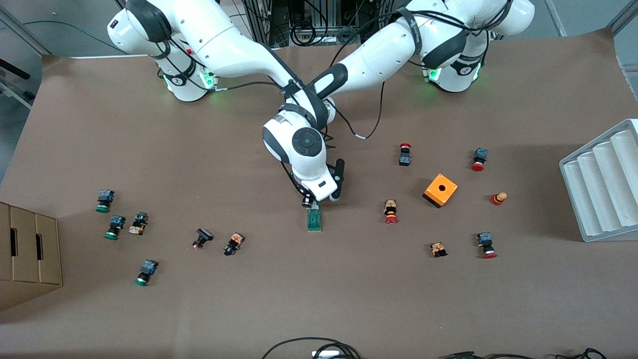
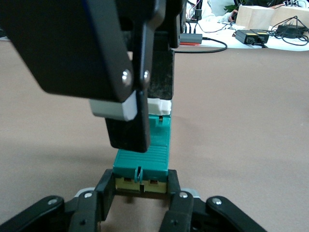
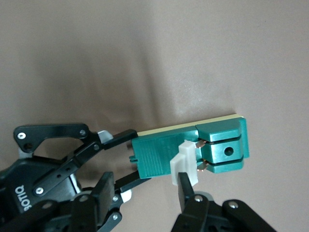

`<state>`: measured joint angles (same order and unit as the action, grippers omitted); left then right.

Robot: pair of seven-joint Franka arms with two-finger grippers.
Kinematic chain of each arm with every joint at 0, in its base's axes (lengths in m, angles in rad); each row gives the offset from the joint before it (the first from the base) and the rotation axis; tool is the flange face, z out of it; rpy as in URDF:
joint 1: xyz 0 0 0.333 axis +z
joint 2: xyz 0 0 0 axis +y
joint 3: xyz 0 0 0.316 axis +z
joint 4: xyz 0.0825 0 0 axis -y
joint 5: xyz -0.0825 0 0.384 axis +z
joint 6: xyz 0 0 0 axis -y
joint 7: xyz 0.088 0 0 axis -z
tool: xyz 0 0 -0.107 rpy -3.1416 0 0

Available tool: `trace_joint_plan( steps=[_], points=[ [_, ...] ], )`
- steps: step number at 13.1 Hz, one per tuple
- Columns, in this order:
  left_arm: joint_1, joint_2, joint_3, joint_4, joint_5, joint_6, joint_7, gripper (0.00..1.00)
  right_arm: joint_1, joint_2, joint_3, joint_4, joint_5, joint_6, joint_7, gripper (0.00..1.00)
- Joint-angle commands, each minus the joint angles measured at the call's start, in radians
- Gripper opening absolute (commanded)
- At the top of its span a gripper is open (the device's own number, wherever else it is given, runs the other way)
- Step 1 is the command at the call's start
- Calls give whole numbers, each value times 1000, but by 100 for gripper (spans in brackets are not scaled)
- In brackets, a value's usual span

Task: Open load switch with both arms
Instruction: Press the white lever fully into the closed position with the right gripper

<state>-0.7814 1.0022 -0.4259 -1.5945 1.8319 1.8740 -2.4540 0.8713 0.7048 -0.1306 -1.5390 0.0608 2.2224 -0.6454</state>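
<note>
Right wrist view: right gripper (image 3: 186, 174) has one finger against white slider (image 3: 185, 163) of load switch (image 3: 193, 147); left gripper (image 2: 141, 187) clamps its end. Switch is held above table (image 1: 349, 299), well apart from orange box (image 1: 440, 190). Left grip set; slider not visibly pulled.

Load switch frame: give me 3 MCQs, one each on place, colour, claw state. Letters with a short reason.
1. Where is the load switch?
A. in the grey tray
B. above the bare table mid-way between the arms' ends, in the left claw
C. on the orange box

2. What colour is its sliding piece?
A. white
B. red
C. black

3. What is the left claw doing?
A. hanging open over the orange box
B. shut on one end of the switch
C. holding a red push-button

Key: 1 B, the left claw holds it up off the table. 2 A, white against the green body. 3 B, its fingers clamp the end while the right claw has one finger against the slider.
</note>
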Motion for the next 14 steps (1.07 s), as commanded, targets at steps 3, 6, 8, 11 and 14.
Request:
trace_joint_plan(
  steps=[3,6,8,11,14],
  points=[
    [-15,13,7,5,1,-13,-16,27,15,-22,-3,-38,1,-4,20,61],
    [-15,13,7,5,1,-13,-16,27,15,-16,-3,-38,1,0,20,61],
    [-15,13,7,5,1,-13,-16,27,21,-15,-3,-38,-1,2,21,61],
    [-15,13,7,5,1,-13,-16,27,23,-11,-3,-38,-1,11,21,61],
    [-15,13,7,5,1,-13,-16,27,29,-7,-3,-36,1,29,24,60]
  ],
)
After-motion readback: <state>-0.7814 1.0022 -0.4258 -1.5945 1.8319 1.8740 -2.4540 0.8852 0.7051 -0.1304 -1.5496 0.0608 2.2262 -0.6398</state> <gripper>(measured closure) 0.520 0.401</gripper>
